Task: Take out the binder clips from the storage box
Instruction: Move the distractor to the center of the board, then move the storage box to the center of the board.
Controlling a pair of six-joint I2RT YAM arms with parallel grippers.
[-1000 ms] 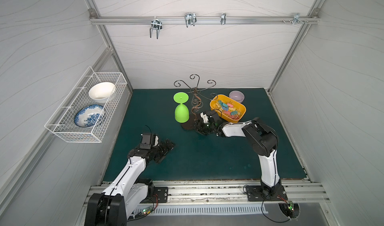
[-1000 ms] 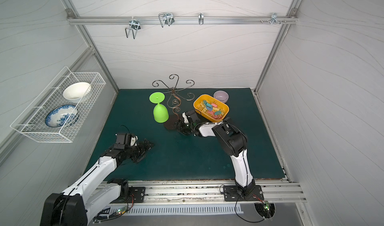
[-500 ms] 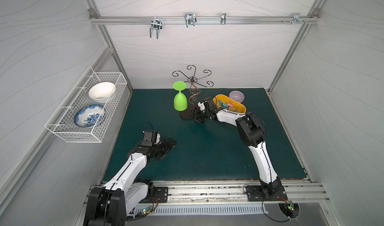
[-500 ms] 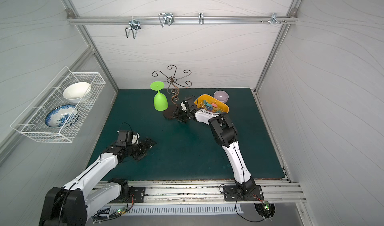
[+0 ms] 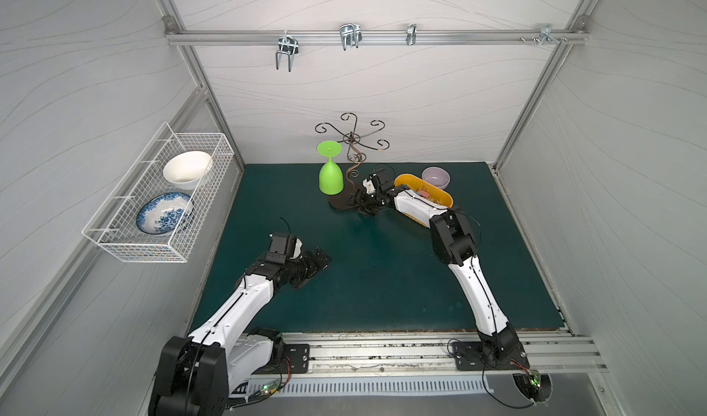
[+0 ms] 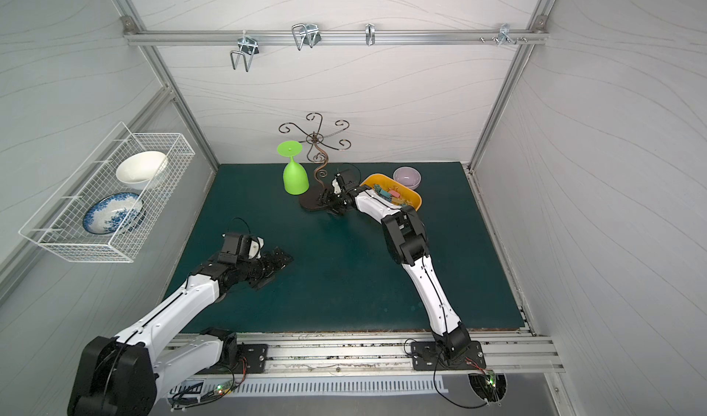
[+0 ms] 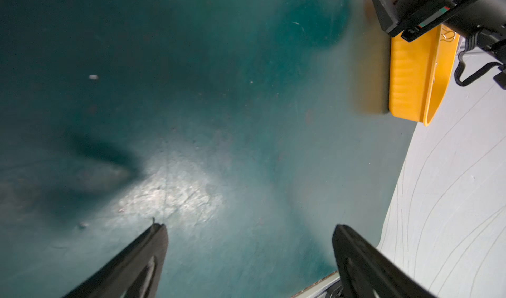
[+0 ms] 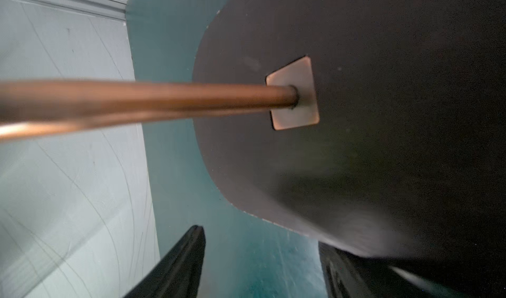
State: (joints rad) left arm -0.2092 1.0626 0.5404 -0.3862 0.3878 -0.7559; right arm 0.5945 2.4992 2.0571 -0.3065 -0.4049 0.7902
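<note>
top view: storage box [image 5: 405, 179] lengthwise far-left/near-right; left gripper [image 5: 317, 267], right gripper [image 5: 355, 205] parted, empty

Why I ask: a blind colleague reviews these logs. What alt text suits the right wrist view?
A copper-coloured metal rod meets a small square plate on the dark, rounded flat base of a stand, close up over the teal-green mat. The right gripper's black jaws stand apart, holding nothing; a pale wall lies beyond.

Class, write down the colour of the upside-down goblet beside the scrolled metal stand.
Bright lime green; the goblet shows best in a top view.
</note>
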